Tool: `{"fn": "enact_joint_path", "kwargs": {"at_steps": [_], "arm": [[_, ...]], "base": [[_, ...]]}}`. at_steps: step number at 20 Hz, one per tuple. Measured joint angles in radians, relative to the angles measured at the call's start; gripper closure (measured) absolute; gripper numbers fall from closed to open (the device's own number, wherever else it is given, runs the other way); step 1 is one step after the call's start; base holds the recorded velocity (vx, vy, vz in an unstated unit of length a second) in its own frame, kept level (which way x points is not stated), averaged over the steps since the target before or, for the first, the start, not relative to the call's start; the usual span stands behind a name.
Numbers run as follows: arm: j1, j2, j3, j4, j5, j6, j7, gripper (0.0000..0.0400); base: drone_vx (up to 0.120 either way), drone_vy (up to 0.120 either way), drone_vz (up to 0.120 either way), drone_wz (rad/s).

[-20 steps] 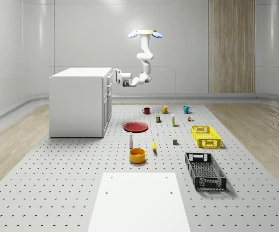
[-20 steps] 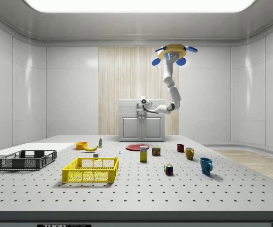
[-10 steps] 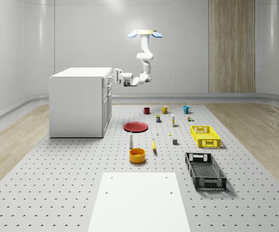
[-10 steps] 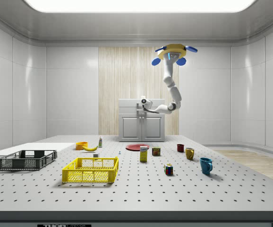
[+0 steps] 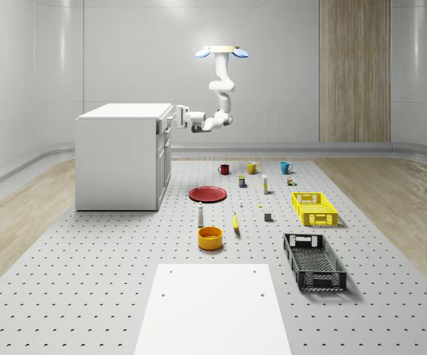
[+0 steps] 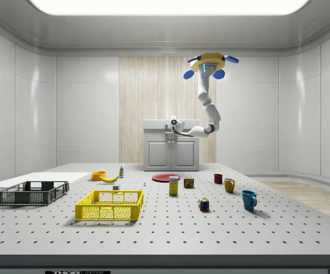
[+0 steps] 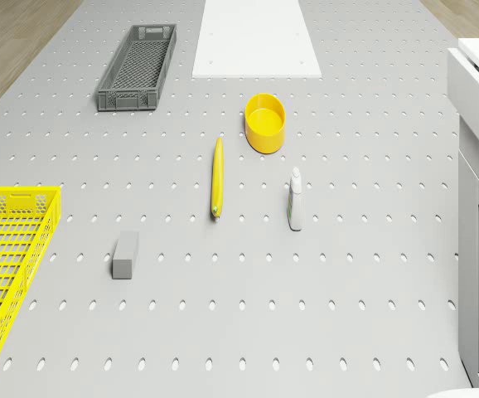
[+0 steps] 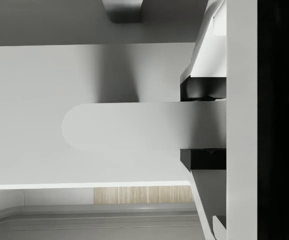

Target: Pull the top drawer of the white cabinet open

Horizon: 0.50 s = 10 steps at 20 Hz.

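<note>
Reaching sideways from under the hovering drone (image 5: 221,51), our end effector (image 5: 178,117) sits in the whole-scene view right at the top front edge of the white cabinet (image 5: 117,155), which stands near the bench's far corner on that view's left; the drone hangs high over the bench beside the cabinet, not above it. From the side view the end effector (image 6: 173,122) meets the top drawer (image 6: 170,129) at handle height, and the drawer looks already partly out. Our wrist view shows two dark pads (image 8: 203,89) either side of the rounded handle (image 8: 129,126), so we judge the end effector clamped on it. We read this as the pull itself; next we need a straight draw away from the cabinet face.
</note>
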Motion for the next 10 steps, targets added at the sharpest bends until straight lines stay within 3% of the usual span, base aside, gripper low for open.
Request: {"fn": "enact_joint_path", "kwargs": {"at_steps": [7, 9, 10], "arm": [[-0.01, -0.037, -0.029, -0.037, -0.023, -0.036, -0.01, 0.0285], [-0.008, -0.05, -0.04, -0.038, -0.054, -0.037, 0.009, 0.0256], [-0.002, -0.046, -0.048, -0.045, -0.049, -0.039, -0.027, 0.0265]], "base": [[0.0, 0.0, 0.0, 0.0], [0.0, 0.0, 0.0, 0.0], [0.0, 0.0, 0.0, 0.0]]}}
